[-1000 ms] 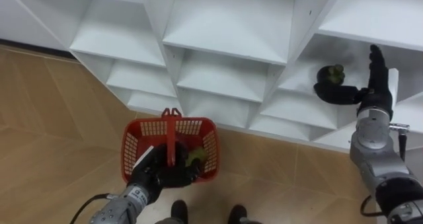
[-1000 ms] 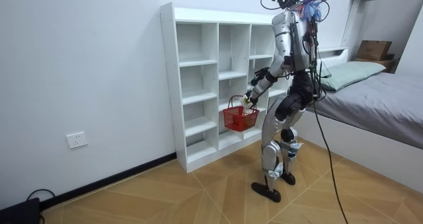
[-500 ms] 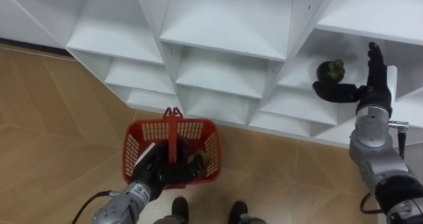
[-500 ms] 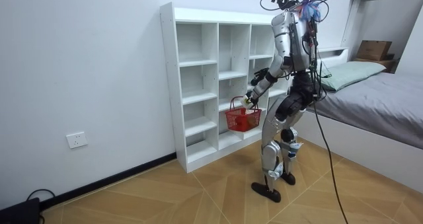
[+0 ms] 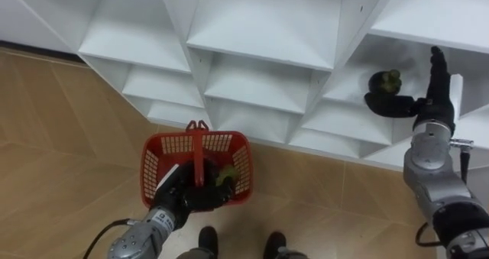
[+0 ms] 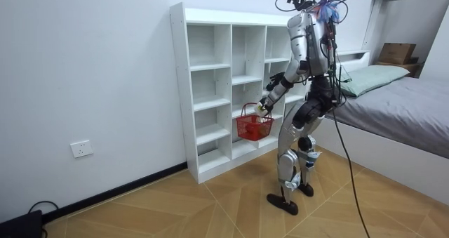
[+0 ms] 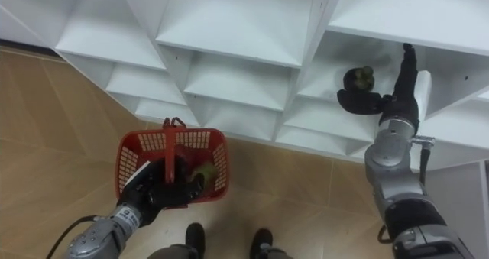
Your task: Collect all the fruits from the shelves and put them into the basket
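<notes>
A dark green fruit [image 5: 385, 81] sits on a shelf in a right-hand compartment of the white closet [image 5: 252, 37]. My right hand [image 5: 433, 98] is inside that compartment, just right of the fruit. It is open, fingers straight up and thumb stretched out below the fruit. My left hand [image 5: 183, 198] is shut on the handle of a red plastic basket [image 5: 195, 140], which hangs low in front of the closet. A greenish fruit [image 5: 226, 180] lies inside the basket. In the room view I stand close to the closet [image 6: 231, 83] with the basket [image 6: 254, 127] at thigh height.
The closet's other compartments in view hold nothing. Wooden floor [image 5: 69, 152] spreads to the left below the shelves. A bed [image 6: 407, 104] stands at the room view's right, behind me.
My right hand has stayed still beside the fruit on the shelf. The basket hangs in my left hand as before.
</notes>
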Available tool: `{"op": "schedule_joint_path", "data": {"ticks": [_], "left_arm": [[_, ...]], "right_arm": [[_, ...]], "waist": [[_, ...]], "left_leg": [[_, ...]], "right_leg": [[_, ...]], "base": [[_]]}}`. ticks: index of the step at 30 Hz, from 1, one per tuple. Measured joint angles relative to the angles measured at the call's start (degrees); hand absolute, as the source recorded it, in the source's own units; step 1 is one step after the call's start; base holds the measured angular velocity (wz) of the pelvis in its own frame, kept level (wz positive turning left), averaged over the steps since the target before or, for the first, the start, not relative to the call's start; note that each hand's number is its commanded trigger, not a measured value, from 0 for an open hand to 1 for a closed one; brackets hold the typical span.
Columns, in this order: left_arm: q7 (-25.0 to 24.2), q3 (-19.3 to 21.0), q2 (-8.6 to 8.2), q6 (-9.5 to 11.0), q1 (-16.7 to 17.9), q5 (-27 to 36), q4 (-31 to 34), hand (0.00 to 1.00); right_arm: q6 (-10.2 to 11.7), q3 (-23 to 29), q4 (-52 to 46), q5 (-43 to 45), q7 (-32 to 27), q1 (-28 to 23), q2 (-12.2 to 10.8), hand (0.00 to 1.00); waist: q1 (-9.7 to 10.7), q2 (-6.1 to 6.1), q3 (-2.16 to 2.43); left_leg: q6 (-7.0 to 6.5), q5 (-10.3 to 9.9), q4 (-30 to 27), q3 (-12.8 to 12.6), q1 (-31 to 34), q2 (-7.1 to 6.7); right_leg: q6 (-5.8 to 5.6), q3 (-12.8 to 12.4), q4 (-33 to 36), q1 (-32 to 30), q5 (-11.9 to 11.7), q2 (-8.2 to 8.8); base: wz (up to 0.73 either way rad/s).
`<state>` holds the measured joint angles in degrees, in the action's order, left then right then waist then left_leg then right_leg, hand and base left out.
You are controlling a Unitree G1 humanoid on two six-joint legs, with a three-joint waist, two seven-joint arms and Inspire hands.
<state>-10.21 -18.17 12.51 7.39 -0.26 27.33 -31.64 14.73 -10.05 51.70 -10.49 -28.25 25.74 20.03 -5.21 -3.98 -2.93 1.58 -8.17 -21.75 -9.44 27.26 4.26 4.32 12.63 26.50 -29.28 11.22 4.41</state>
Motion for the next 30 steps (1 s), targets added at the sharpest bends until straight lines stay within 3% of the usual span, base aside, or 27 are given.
{"op": "schedule_joint_path", "data": {"ticks": [11,19,30], "left_arm": [[1.47,0.00,-0.43,0.00,-0.41,0.10,-0.44,1.00],[3.93,-0.03,-0.62,0.00,-0.74,0.11,-0.56,1.00],[5.04,-0.08,-0.84,0.00,-1.93,0.10,-1.34,1.00]], "right_arm": [[-0.07,-0.02,0.09,-0.01,-0.87,0.18,-0.26,0.00],[-1.69,-0.06,1.59,-0.05,0.74,0.20,-0.57,0.00],[-2.11,-0.07,1.72,0.42,1.76,0.26,-0.54,0.00]], "waist": [[-0.06,0.00,0.00],[-0.87,0.03,-0.03],[-1.54,0.09,-0.31]], "left_leg": [[-0.01,0.01,0.05,-0.05,0.52,-0.02],[-0.02,0.01,0.05,-0.02,0.57,-0.02],[-0.06,0.05,0.03,0.24,1.06,-0.04]], "right_leg": [[0.02,0.07,0.18,-0.71,-0.01,0.12],[0.01,0.01,0.12,-0.84,-0.01,0.12],[0.00,0.70,-0.20,-0.87,0.01,0.21]], "base": [[0.00],[0.00],[0.02]]}}
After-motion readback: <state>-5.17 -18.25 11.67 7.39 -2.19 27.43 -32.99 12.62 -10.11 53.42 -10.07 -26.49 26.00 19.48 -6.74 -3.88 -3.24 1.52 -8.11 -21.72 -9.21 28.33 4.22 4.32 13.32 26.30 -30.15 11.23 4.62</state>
